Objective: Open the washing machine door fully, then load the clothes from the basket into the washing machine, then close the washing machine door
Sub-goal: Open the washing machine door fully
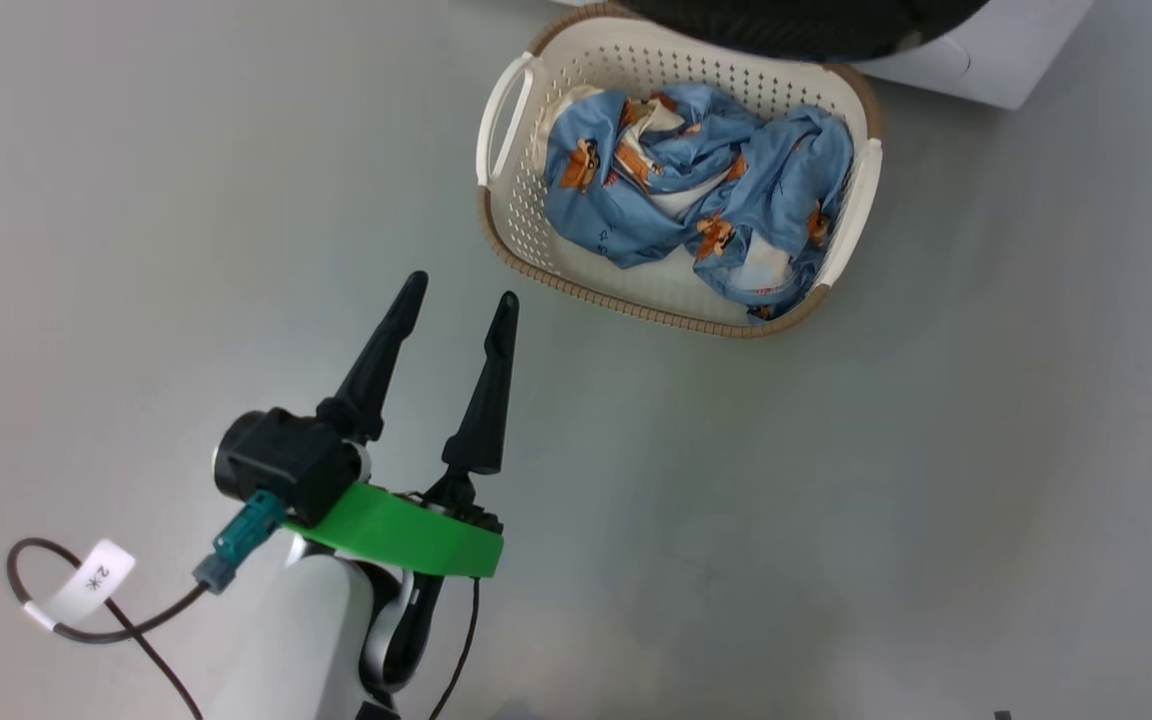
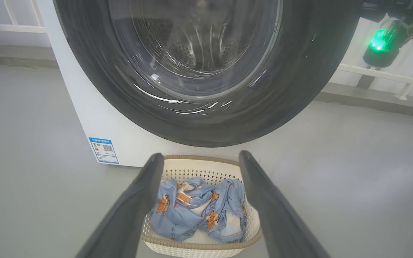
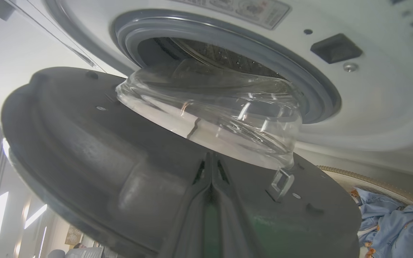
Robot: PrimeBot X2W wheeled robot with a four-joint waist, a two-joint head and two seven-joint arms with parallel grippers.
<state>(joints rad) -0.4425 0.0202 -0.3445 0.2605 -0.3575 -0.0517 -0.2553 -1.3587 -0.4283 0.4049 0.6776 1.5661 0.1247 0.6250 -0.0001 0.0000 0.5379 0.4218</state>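
Left fingers (image 1: 484, 400) are spread wide with nothing between them, hovering over the grey floor (image 1: 836, 500) and pointing at the basket (image 1: 636, 310). The basket sits on the floor just beyond their tips, and its long axis runs handle to handle, across the way they point. The clothes (image 1: 696, 190) lie bunched inside it, blue with small orange animals.

From the left wrist, the basket (image 2: 199, 247) and clothes (image 2: 192, 211) show between the two fingers (image 2: 131, 211). Past them rises the washing machine (image 2: 95, 118), a blue label (image 2: 103, 150) low on its front. The black door (image 2: 206, 118) hangs above the basket's far rim.

Right fingers (image 3: 210, 168) are clenched together, grasping nothing, aimed at the door's inner face (image 3: 84, 143) just under the glass bowl (image 3: 210, 107). I cannot tell whether they touch it. The door stands partly open, the bowl pulled clear of the grey ring (image 3: 299, 75) and tilted toward the drum (image 3: 221, 53). It stands between these fingers and the opening. The clothes (image 3: 389, 222) peek out to their right.
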